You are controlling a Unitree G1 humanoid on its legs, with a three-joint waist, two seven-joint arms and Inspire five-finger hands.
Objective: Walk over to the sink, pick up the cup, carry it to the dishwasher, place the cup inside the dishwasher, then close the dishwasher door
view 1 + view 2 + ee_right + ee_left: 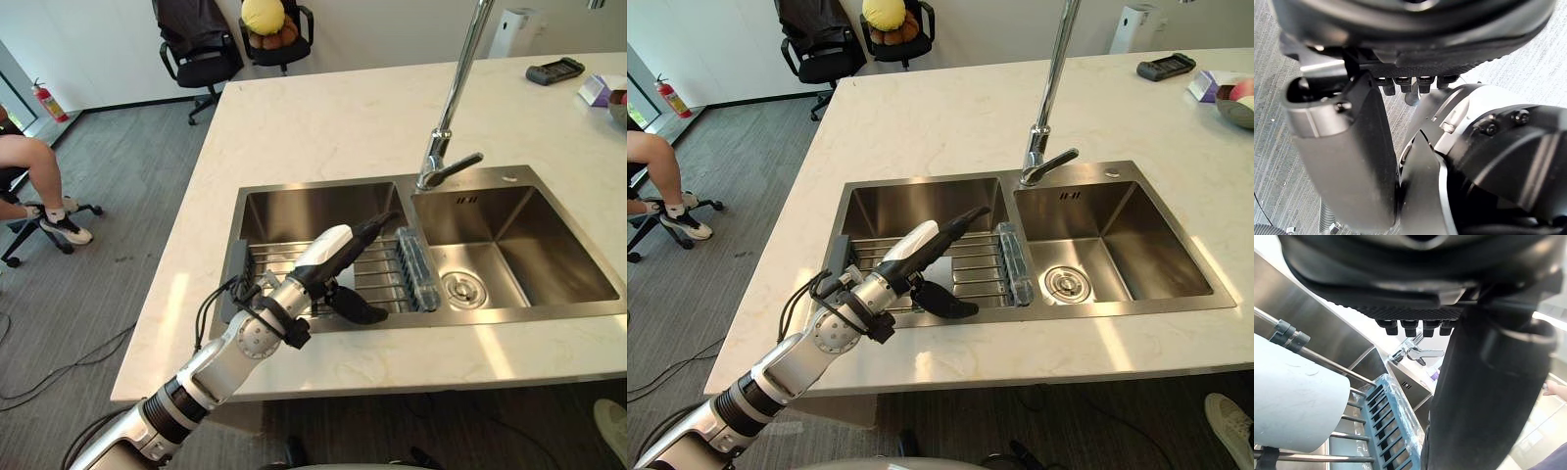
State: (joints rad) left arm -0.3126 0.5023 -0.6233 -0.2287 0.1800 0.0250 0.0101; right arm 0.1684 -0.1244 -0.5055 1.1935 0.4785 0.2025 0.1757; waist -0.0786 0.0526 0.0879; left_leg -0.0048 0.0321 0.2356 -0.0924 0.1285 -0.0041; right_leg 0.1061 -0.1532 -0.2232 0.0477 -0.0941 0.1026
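Your left hand (333,257), fingers straight, hovers over the cup (1293,391) on the sink (294,206) rack (377,279); an off-centre grasp could roll it.

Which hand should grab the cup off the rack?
Left. The left hand is open over the metal wire rack in the left basin of the stainless steel sink, and its wrist view shows the white cylindrical cup lying on that rack nearby. The right hand hangs over the floor.
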